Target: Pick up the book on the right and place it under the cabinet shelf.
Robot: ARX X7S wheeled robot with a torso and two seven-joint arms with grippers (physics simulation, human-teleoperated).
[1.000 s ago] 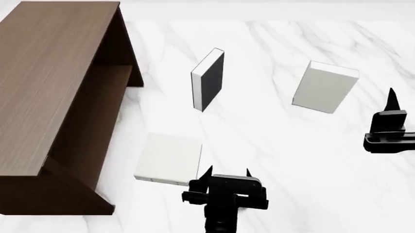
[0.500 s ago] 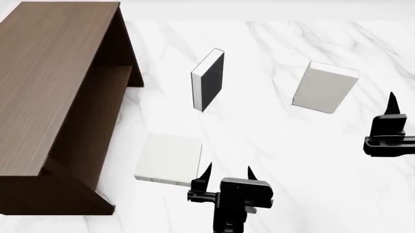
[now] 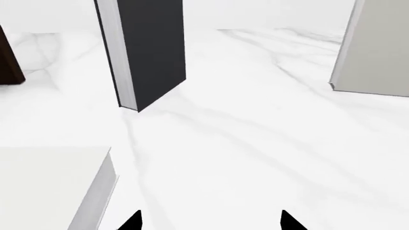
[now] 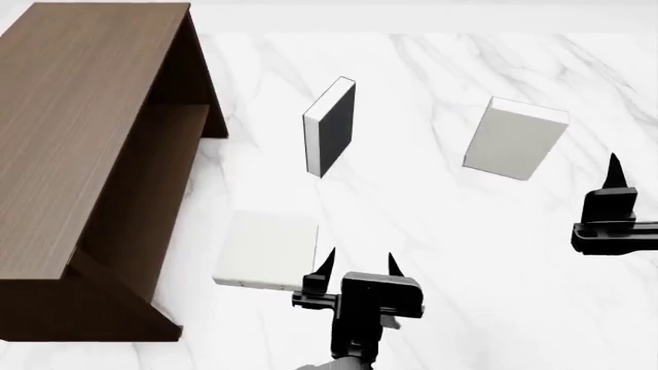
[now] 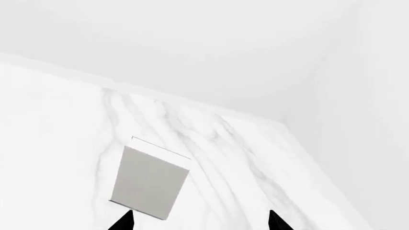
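The book (image 4: 514,139) on the right is a plain pale hardback standing upright on the marble floor; the right wrist view shows the book (image 5: 150,182) ahead of that gripper's left fingertip. My right gripper (image 5: 200,220) is open and empty, short of the book, and one of its fingers (image 4: 615,166) shows at the head view's right edge. The cabinet shelf (image 4: 169,139) is a dark board inside the brown cabinet (image 4: 72,116) at left. Near the front, my left gripper (image 4: 360,262) hangs open and empty beside a flat pale book (image 4: 265,250).
A black-covered book (image 4: 331,127) with white page edges stands upright between the cabinet and the right book. In the left wrist view the black book (image 3: 150,48), the flat pale book (image 3: 51,187) and the right book (image 3: 377,48) surround the open left gripper (image 3: 211,221).
My left gripper has crept forward, level with the flat pale book's near edge. The right gripper has slid slightly nearer and left. No book has moved.
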